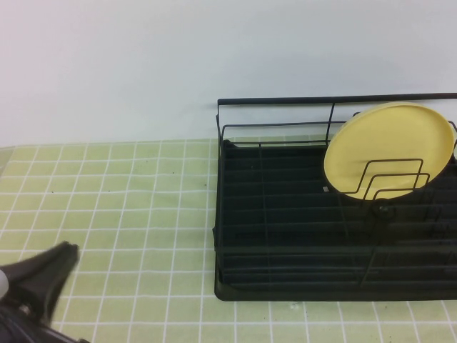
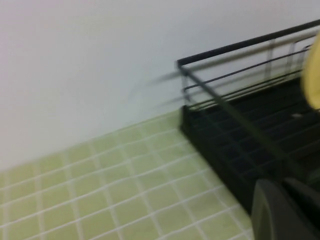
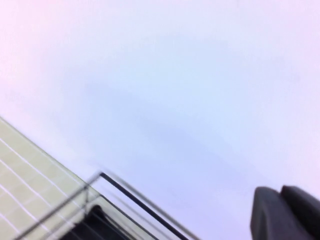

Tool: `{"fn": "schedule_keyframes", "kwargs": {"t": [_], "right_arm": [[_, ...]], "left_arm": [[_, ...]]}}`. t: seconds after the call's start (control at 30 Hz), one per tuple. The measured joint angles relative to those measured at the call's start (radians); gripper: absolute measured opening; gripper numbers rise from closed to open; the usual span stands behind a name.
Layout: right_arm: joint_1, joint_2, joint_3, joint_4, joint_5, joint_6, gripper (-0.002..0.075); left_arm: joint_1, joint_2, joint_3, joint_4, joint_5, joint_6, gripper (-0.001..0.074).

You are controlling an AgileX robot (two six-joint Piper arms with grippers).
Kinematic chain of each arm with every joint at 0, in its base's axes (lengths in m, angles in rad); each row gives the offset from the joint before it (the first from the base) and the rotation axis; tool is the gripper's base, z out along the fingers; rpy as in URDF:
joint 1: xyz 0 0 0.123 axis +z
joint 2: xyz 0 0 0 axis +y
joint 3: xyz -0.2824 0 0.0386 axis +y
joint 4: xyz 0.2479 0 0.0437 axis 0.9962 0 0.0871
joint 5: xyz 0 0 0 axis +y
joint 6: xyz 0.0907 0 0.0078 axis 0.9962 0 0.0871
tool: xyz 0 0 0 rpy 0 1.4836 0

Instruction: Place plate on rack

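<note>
High view showed the yellow plate (image 1: 389,146) upright in the black rack (image 1: 285,214) wire slots, at two o'clock on the desk (image 1: 128,186). Left pincer (image 1: 66,251) sat clenched, empty, at seven o'clock; right pincer (image 3: 277,200) was clenched, empty, facing the wall near the rack's rail.

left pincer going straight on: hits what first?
Probably the dish rack, left side; depth unclear. Left pincer sits at the table's near left; right pincer, outside the high view, faces the back wall.

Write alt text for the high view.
A yellow plate stands on edge in a black dish rack at right, on a green tiled mat. The left gripper, shut, sits at lower left; the right gripper is outside this view.
</note>
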State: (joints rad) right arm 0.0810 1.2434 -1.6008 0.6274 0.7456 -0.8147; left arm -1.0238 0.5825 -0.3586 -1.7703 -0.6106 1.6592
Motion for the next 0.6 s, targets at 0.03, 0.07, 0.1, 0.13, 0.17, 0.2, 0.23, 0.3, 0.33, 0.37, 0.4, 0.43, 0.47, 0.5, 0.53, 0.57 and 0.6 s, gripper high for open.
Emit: {"fn": "schedule_keyframes", "kwargs": {"t": [0.03,0.07,0.1,0.13,0.17,0.2,0.23,0.3,0.33,0.37,0.4,0.43,0.47,0.5,0.53,0.57,0.6], "right_arm": [[0.0,-0.018,0.0,-0.007,0.006,0.006,0.0004],[0.0,-0.038,0.0,-0.016,0.009,0.014,0.0004],[0.0,-0.056,0.0,-0.031,0.011,0.016,0.0004],[0.0,-0.072,0.0,-0.05,0.005,0.025,0.0004],[0.0,-0.087,0.0,-0.071,0.003,0.027,0.0004],[0.0,-0.101,0.0,-0.088,0.003,0.027,0.0004],[0.0,-0.111,0.0,-0.099,0.008,0.027,0.0004],[0.0,-0.132,0.0,-0.106,0.022,0.032,0.0004],[0.0,-0.136,0.0,-0.106,0.027,0.037,0.0004],[0.0,-0.142,0.0,-0.106,0.033,0.046,0.0003],[0.0,-0.144,0.0,-0.099,0.04,0.066,0.0003],[0.0,-0.144,0.0,-0.085,0.045,0.091,0.0003],[0.0,-0.144,0.0,-0.059,0.049,0.115,0.0003],[0.0,-0.142,0.0,-0.031,0.051,0.124,0.0003],[0.0,-0.14,0.0,-0.008,0.051,0.124,0.0003],[0.0,-0.134,0.0,0.018,0.052,0.124,0.0003],[0.0,-0.132,0.0,0.041,0.052,0.124,0.0003]], "left_arm": [[0.0,0.002,0.002,0.049,0.004,0.008,0.0],[0.0,0.002,0.005,0.115,0.0,0.023,0.0],[0.0,0.002,0.005,0.164,-0.013,0.051,0.0],[0.0,0.002,0.005,0.193,-0.018,0.072,0.0],[0.0,0.002,0.005,0.2,-0.023,0.074,0.0],[0.0,0.002,0.005,0.198,-0.023,0.074,0.0],[0.0,0.002,0.005,0.189,-0.023,0.074,0.0],[0.0,0.002,0.005,0.163,-0.023,0.074,0.0],[0.0,0.002,0.005,0.148,-0.023,0.074,0.0],[0.0,0.002,0.005,0.131,-0.023,0.074,0.0],[0.0,0.002,0.005,0.11,-0.023,0.074,0.0],[0.0,0.002,0.005,0.089,-0.023,0.074,0.0],[0.0,0.002,0.005,0.066,-0.023,0.074,0.0],[0.0,0.002,0.005,0.041,-0.023,0.074,0.0],[0.0,0.002,0.005,0.021,-0.023,0.074,0.0],[0.0,0.002,0.005,-0.006,-0.023,0.074,0.0],[0.0,0.002,0.005,-0.033,-0.023,0.074,0.0]]}}
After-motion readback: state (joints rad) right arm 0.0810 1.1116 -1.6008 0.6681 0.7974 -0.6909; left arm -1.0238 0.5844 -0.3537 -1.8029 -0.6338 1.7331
